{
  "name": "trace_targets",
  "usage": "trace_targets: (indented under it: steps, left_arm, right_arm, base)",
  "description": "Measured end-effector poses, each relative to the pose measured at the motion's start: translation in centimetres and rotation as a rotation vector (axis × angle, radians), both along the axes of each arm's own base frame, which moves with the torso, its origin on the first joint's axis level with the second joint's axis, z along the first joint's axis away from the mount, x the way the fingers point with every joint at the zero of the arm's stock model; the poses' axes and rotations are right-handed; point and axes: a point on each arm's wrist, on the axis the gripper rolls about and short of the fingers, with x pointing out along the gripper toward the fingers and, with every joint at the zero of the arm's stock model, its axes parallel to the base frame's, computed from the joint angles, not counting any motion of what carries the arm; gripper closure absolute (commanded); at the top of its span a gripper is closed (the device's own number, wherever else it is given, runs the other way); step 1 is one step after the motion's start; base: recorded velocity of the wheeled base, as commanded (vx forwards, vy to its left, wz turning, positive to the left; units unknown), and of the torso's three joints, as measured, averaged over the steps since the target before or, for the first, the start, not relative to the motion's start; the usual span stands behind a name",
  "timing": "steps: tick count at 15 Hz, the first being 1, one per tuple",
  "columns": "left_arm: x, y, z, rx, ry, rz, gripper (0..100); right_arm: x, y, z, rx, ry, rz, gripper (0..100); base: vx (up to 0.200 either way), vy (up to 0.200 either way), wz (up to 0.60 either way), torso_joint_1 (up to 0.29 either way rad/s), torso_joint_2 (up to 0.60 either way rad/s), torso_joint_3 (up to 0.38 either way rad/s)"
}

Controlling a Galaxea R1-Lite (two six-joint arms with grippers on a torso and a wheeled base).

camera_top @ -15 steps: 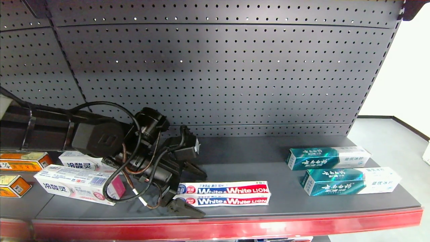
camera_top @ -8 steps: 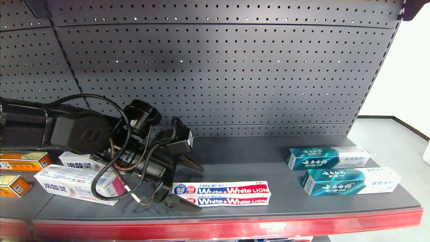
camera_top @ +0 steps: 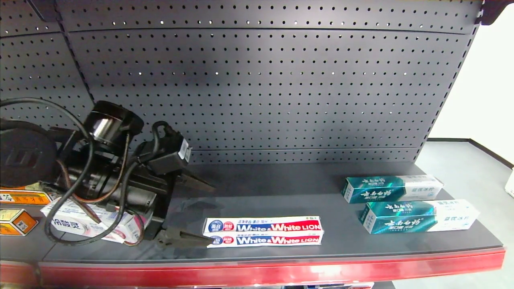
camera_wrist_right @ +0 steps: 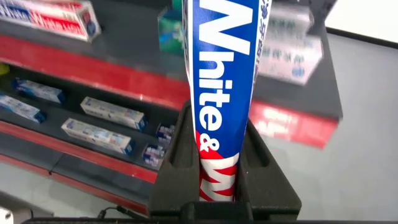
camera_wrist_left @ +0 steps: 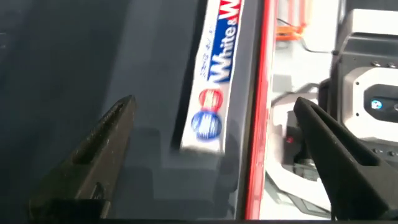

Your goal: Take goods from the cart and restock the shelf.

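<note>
A red, white and blue toothpaste box (camera_top: 263,230) lies flat near the front of the grey shelf (camera_top: 281,192). My left gripper (camera_top: 200,212) is open just left of that box, its fingers apart and holding nothing. In the left wrist view the same box (camera_wrist_left: 214,74) lies beyond the open left gripper (camera_wrist_left: 214,104), beside the shelf's red front edge (camera_wrist_left: 258,93). My right gripper (camera_wrist_right: 221,155) is shut on another toothpaste box (camera_wrist_right: 221,87) of the same kind, held out in front of the shelving.
Two teal boxes (camera_top: 401,200) lie at the shelf's right end. White and pink boxes (camera_top: 80,220) and orange boxes (camera_top: 20,208) sit at the left, partly under my left arm. A pegboard wall (camera_top: 257,88) backs the shelf. Lower shelves (camera_wrist_right: 99,124) hold several more boxes.
My left arm has drawn back to the left, away from the toothpaste box, with its gripper open. The box stays where it lay on the shelf.
</note>
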Motion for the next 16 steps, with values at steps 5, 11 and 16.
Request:
trace_targets:
  steps: [5,11,16]
  left_arm:
    - [-2.2,1.9,1.7,-0.012,-0.063,0.053,0]
    - [-3.5,2.5,2.8,-0.026,-0.135,0.073,0]
    - [-4.1,3.5,2.1,-0.034,-0.193,0.117,0]
  right_arm:
    - [4.3,1.0,2.9,-0.013,0.075,0.054,100]
    - [9.7,3.7,6.7,-0.062,0.133,0.117,100]
    - [13.3,6.6,8.0,-0.087,0.164,0.208,100]
  base:
    - [0.000,0.000,0.00,0.000,0.00,0.000]
    - [0.000,0.000,0.00,0.000,0.00,0.000]
    - [0.000,0.000,0.00,0.000,0.00,0.000]
